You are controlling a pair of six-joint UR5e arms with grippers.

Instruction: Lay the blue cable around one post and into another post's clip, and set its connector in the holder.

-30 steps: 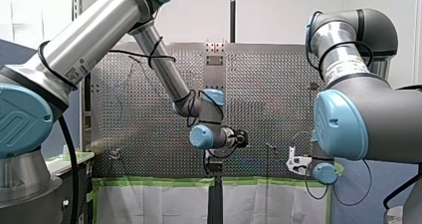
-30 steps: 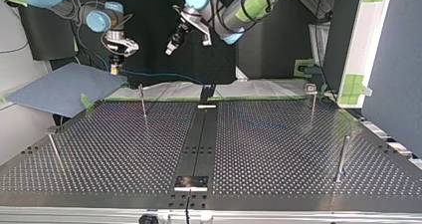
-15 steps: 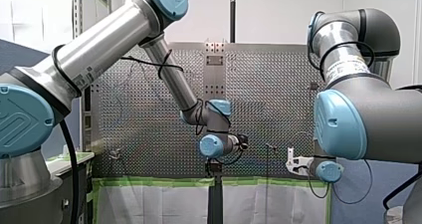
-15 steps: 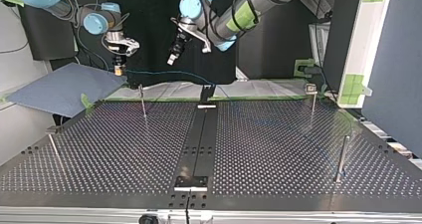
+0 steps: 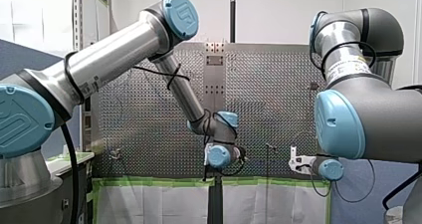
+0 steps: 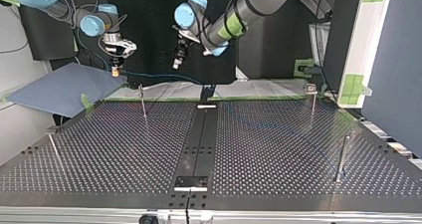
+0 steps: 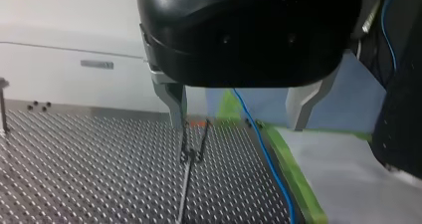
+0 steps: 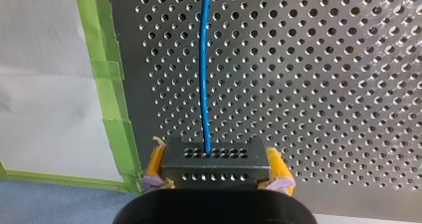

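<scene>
Blue cable [image 8: 204, 74] runs ahead from the connector [image 8: 214, 159], clamped between yellow pads [image 8: 155, 162] of the right gripper [image 8: 215, 168], upper left of the top view. Left gripper [image 7: 238, 125] hangs wide open, empty, above it. Post [image 6: 143, 100] routing, clipping and seating all remain, I judge.

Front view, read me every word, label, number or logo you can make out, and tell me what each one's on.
Nothing in the front view reads as legible text.
Sticker on my left arm: dark print, too small and blurred to read.
Sticker on my right arm: print with a yellow edge, blurred, unreadable.
Small plate on the perforated table: too small to read.
Blue joint cap: a raised logo shape, no letters legible.
</scene>
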